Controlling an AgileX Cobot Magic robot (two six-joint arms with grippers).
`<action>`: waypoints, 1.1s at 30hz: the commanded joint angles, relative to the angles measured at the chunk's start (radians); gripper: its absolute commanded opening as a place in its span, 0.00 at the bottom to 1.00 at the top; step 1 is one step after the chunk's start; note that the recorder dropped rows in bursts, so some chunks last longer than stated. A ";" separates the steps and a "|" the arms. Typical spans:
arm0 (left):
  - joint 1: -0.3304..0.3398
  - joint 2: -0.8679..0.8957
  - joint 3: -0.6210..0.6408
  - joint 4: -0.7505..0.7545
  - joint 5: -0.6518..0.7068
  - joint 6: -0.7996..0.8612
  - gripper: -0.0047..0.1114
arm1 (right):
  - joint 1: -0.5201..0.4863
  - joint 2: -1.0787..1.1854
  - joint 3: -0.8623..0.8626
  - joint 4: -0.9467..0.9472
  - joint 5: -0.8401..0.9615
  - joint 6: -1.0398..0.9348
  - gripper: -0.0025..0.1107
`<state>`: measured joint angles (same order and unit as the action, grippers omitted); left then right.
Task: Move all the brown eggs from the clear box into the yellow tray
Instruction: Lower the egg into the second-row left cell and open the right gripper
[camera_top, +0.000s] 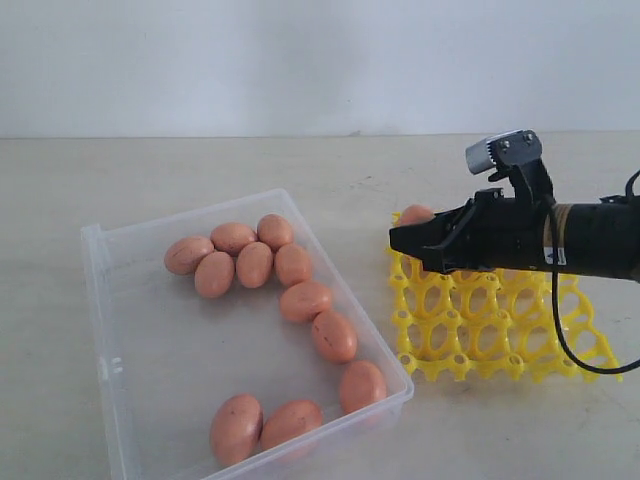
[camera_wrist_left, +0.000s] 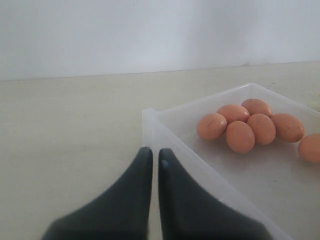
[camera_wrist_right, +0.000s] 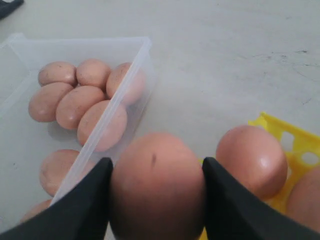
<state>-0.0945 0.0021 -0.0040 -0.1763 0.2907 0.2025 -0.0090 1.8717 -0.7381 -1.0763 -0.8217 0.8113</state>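
Several brown eggs (camera_top: 254, 264) lie in the clear box (camera_top: 96, 262) on the left, a cluster at the back and more along the right wall. The yellow tray (camera_top: 480, 330) sits to the box's right, with one egg (camera_top: 415, 214) showing at its far left corner. My right gripper (camera_top: 402, 241) hovers over the tray's left edge. In the right wrist view it (camera_wrist_right: 156, 161) is shut on a brown egg (camera_wrist_right: 157, 185), with two tray eggs (camera_wrist_right: 250, 160) beside it. My left gripper (camera_wrist_left: 155, 151) is shut and empty, just outside a corner of the box (camera_wrist_left: 150, 120).
The box and tray rest on a pale tabletop (camera_top: 350, 170) with a white wall behind. The right arm's black cable (camera_top: 560, 330) loops down over the tray's right side. Bare table lies behind and in front of the tray.
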 joint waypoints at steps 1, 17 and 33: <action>-0.005 -0.002 0.004 0.002 -0.007 0.001 0.08 | 0.001 0.017 0.000 -0.007 -0.010 -0.036 0.02; -0.005 -0.002 0.004 0.002 -0.007 0.001 0.08 | 0.001 0.025 0.000 0.013 0.003 -0.176 0.10; -0.005 -0.002 0.004 0.002 -0.007 0.001 0.08 | 0.001 0.025 -0.002 0.060 0.011 -0.188 0.47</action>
<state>-0.0945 0.0021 -0.0040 -0.1763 0.2907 0.2025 -0.0090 1.8975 -0.7381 -1.0322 -0.7973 0.6354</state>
